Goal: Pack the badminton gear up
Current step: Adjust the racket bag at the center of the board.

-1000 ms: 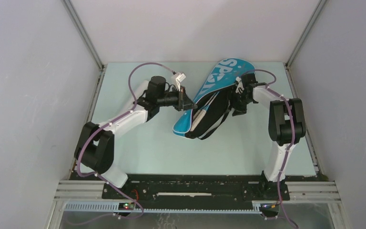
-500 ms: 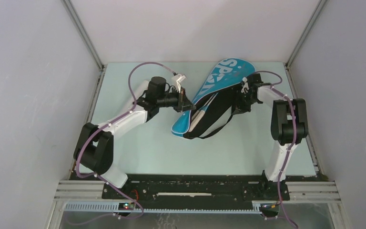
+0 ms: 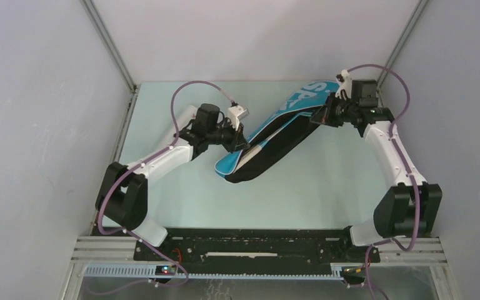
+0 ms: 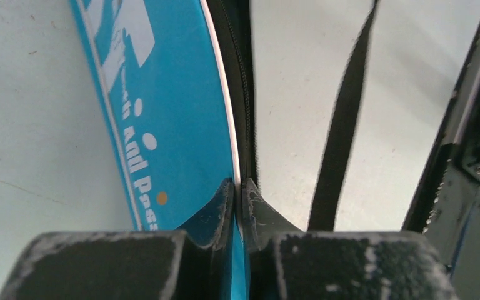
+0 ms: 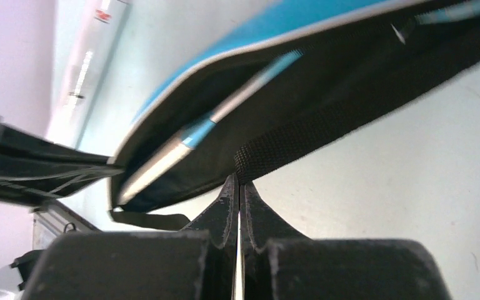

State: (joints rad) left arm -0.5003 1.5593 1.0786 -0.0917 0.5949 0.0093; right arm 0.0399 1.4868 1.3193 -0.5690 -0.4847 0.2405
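Now the right gripper (image 5: 238, 181) is pressed together, and the woven end of the black strap (image 5: 300, 137) sits right at its tips, apparently nipped there. A second ago those jaws stood wide beside the middle of the bag. Since then the arm has swung out to the upper right of the top view and the strap, which hung in a slack loop, runs tight along the bag's dark side.

The left gripper (image 4: 238, 187) is nearly closed, pinching the white-piped edge of the blue racket bag (image 3: 300, 100) near its lower end, as it did before.

Between the two grips the bag has been drawn out into a straighter diagonal across the middle of the pale table (image 3: 325, 181), with its lower end shifted toward the lower left. The right wrist view shows its mouth gaping, with a light-blue racket (image 5: 197, 132) lying inside.

A whitish tube still lies loose on the table beside the bag, so packing isn't finished. Stretching the bag taut probably prepares it for zipping shut.
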